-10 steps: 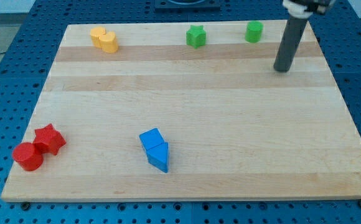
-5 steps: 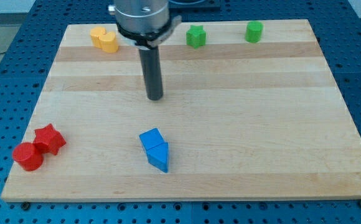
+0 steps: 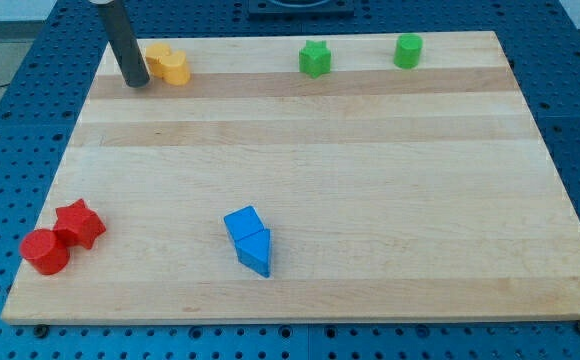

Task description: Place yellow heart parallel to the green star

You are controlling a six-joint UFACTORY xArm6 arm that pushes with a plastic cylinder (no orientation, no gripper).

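Observation:
The yellow heart (image 3: 174,68) lies near the view's top left, touching a second yellow-orange block (image 3: 157,56) just up and left of it. The green star (image 3: 315,58) lies to the right along the same top strip of the wooden board (image 3: 310,160). My tip (image 3: 136,84) stands just left of the yellow pair, close to them but with no clear contact. The rod rises out of the view's top.
A green cylinder-like block (image 3: 407,50) lies right of the star. A red star (image 3: 79,223) and a red cylinder (image 3: 45,251) touch at the bottom left. Two blue blocks (image 3: 249,240) touch at bottom centre. Blue perforated table surrounds the board.
My tip has swept from the top right, through the board's middle, to the top left beside the yellow blocks. No block has moved.

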